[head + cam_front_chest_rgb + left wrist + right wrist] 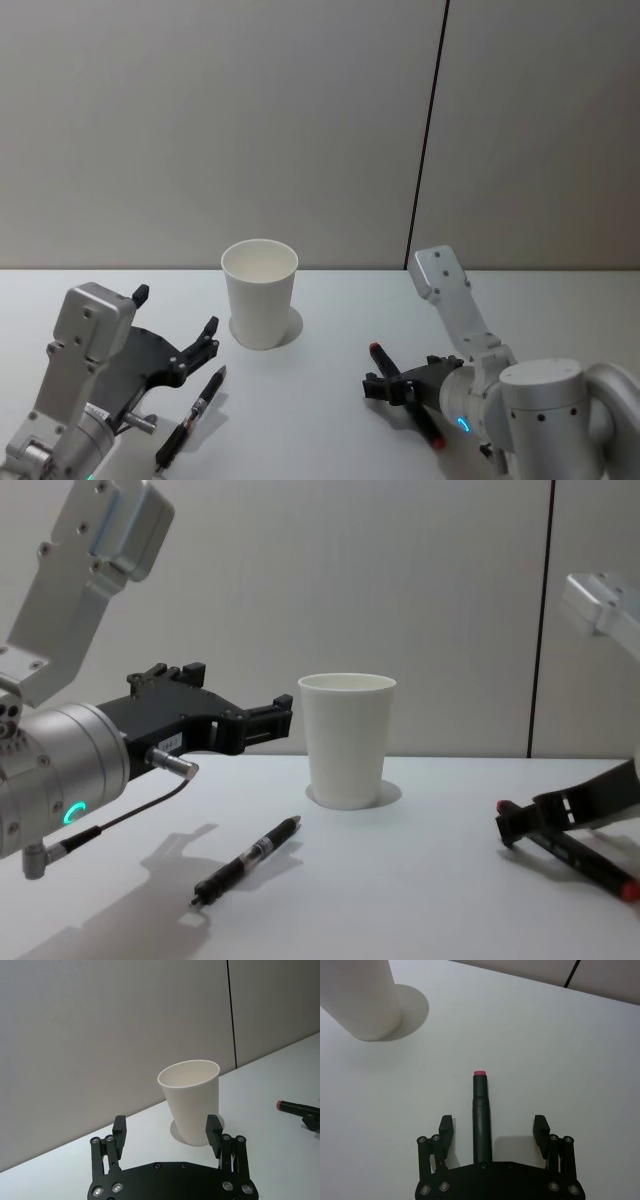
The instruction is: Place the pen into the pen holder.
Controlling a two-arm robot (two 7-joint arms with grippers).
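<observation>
L end effector (176, 310) wide, raised near black pen (193, 416) | R end effector (493, 1122) wide, red-tipped pen (481, 1110) between fingers (446, 1127)

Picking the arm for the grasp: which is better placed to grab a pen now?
Right. The right gripper, open, straddles the red-tipped pen on the table, likely just needing to shut. The left gripper, also open, hangs raised with the black pen off to its side.

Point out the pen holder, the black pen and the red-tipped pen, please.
pen holder (260, 312): head view, side wall.
black pen (248, 860): chest view, middle of barrel.
red-tipped pen (481, 1112): right wrist view, dark barrel.
</observation>
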